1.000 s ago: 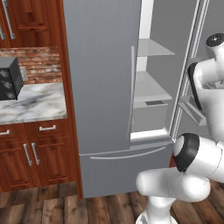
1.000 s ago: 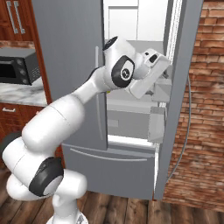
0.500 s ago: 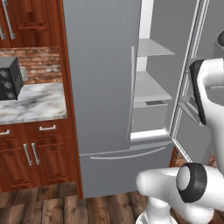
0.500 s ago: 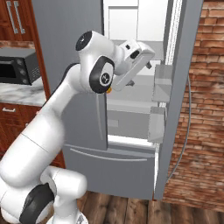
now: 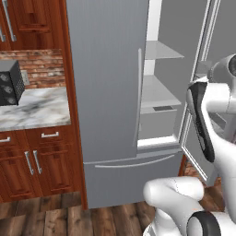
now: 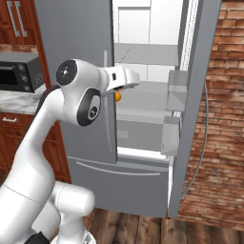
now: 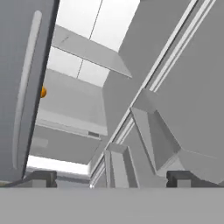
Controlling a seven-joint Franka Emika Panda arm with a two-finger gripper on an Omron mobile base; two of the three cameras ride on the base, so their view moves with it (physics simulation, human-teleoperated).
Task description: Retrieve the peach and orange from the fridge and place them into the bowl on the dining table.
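Observation:
The fridge (image 5: 106, 92) stands with its left door shut and its right door swung open, showing a white interior with grey shelves. The orange (image 6: 117, 96) sits on the middle shelf just behind the shut door's edge; in the hand view the orange (image 7: 43, 92) peeks out past that door. My gripper (image 6: 135, 85) hangs in front of the opening at middle-shelf height, a little short of the orange. In the hand view the gripper (image 7: 111, 178) is open, its two tips far apart with nothing between them. The peach is hidden. The bowl and the dining table are out of view.
The open right door carries grey bins (image 6: 176, 90) close to the hand's right side. A brick wall (image 6: 224, 119) lies beyond that door. Left of the fridge are a marble wall counter (image 5: 32, 108), a black oven (image 5: 9, 83) and wood cabinets (image 5: 32, 161).
The arm has swung the hand left, from in front of the door bins to in front of the fridge opening. The jaws stayed open.

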